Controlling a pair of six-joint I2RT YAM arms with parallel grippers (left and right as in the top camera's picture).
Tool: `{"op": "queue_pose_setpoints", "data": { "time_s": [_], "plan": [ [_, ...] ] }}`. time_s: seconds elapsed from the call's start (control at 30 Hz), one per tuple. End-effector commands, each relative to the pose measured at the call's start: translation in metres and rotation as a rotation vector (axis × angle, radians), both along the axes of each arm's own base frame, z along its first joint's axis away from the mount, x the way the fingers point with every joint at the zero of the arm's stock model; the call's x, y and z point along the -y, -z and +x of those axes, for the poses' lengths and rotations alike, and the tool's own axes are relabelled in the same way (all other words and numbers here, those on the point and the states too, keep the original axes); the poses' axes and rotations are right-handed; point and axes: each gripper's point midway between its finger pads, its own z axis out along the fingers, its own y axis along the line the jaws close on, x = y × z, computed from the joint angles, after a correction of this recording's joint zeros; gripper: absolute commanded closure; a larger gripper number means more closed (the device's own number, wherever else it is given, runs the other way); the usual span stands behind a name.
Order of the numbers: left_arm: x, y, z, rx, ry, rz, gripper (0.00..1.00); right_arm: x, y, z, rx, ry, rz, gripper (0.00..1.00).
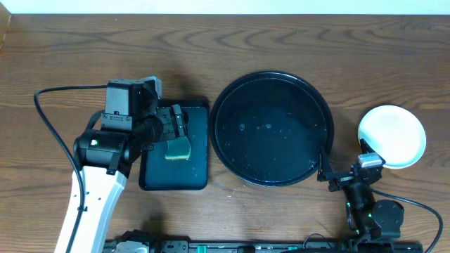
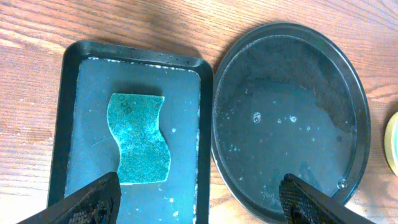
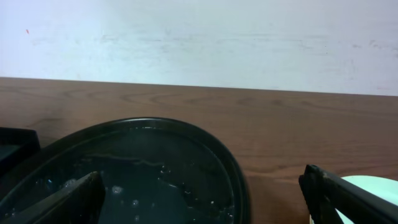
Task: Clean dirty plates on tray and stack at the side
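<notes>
White plate (image 1: 391,135) sits on the surface at the right of frame, near the round tray (image 1: 271,133) at centre. Left gripper (image 2: 198,202) hovers over the sponge (image 2: 138,138), jaws wide, holding nothing; right gripper (image 3: 199,199) gapes empty too.

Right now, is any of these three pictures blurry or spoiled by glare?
Overhead: even light, small glints on the wet round black tray, and the pale plate is nearly washed out white. Left wrist: the sponge is sharp, the left tool soft at the frame's bottom. Right wrist: the right tool is blurred, the wall bright and flat.
</notes>
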Motion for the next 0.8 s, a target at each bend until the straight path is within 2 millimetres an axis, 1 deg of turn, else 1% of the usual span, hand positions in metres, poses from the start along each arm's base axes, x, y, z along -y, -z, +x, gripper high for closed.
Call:
{"op": "queue_pose_setpoints", "data": {
  "time_s": [0.0,0.13,0.2,0.3,0.37,0.4,0.43,0.5,0.57,0.63,0.77],
  "plan": [
    [0.001,-0.008,0.002,0.018,0.005,-0.010,0.18,-0.001,0.001,0.000,0.003,-0.002,-0.015,0.01],
    [-0.001,-0.014,-0.008,0.053,0.007,-0.007,0.18,-0.001,0.001,0.000,0.003,-0.002,-0.015,0.01],
    [-0.014,-0.024,-0.014,0.131,-0.023,0.049,0.18,-0.001,0.001,0.000,0.002,-0.002,-0.014,0.01],
    [-0.022,-0.045,-0.015,0.310,-0.049,0.065,0.18,-0.001,0.001,0.000,0.002,-0.002,-0.014,0.01],
    [-0.024,-0.060,-0.016,0.466,-0.031,0.090,0.18,-0.001,0.001,0.000,0.002,-0.002,-0.014,0.01],
    [-0.027,-0.070,-0.020,0.601,-0.019,0.110,0.18,-0.001,0.001,0.000,0.002,-0.002,-0.014,0.01],
    [-0.031,-0.073,-0.023,0.659,-0.037,0.111,0.18,-0.001,0.001,0.000,0.003,-0.002,-0.015,0.01],
    [-0.041,-0.073,-0.029,0.729,-0.081,0.118,0.18,-0.001,0.001,0.000,0.002,-0.002,-0.014,0.01],
    [-0.050,-0.068,-0.035,0.778,-0.122,0.122,0.18,-0.001,0.001,0.000,0.003,-0.002,-0.015,0.01],
    [-0.058,-0.058,-0.042,0.820,-0.156,0.129,0.18,-0.001,0.001,0.000,0.002,-0.002,-0.014,0.01],
    [-0.063,-0.040,-0.053,0.864,-0.186,0.130,0.18,-0.001,0.001,0.000,0.002,-0.002,-0.014,0.01]
  ]
}}
